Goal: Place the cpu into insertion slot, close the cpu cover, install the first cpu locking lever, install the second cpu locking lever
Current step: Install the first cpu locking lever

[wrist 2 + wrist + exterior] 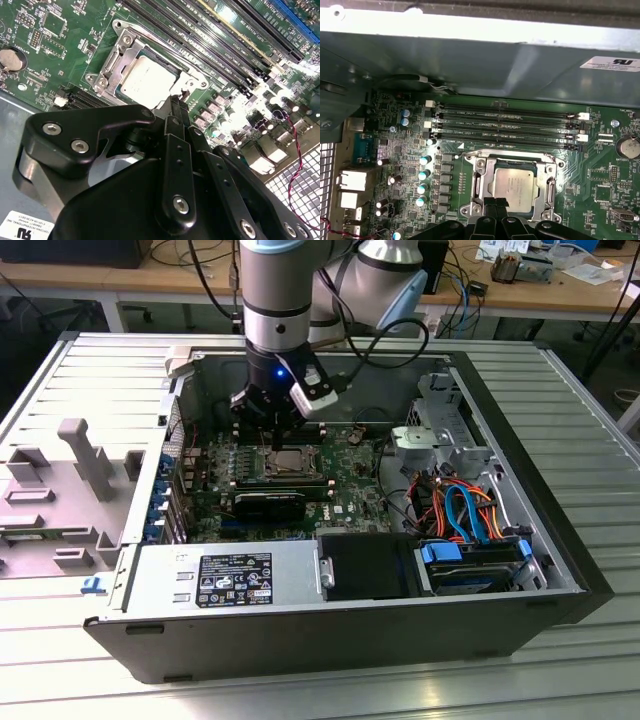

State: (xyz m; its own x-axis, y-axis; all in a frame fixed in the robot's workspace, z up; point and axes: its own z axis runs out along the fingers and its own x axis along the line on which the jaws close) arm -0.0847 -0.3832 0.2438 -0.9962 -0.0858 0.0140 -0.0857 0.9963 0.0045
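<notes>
The cpu (512,187) lies flat in the insertion slot (547,212) on the green motherboard, its silver-grey top facing up; it also shows in the second wrist view, cpu (147,82), and in the exterior view, cpu (291,462). The cpu cover (479,186) lies down around the chip as a silver frame, cover (114,62). A thin locking lever (165,47) runs along one side of the socket. My gripper (175,102) is shut with nothing visible between its fingers, its tips right at one edge of the socket, gripper (495,202), gripper (274,432).
Black memory slots (505,125) run beside the socket. The open computer case's metal wall (470,60) rises just beyond them. A power supply (225,575), drive bays (470,565) and bundled cables (455,500) sit in the case. A grey fixture (85,455) stands at the exterior view's left.
</notes>
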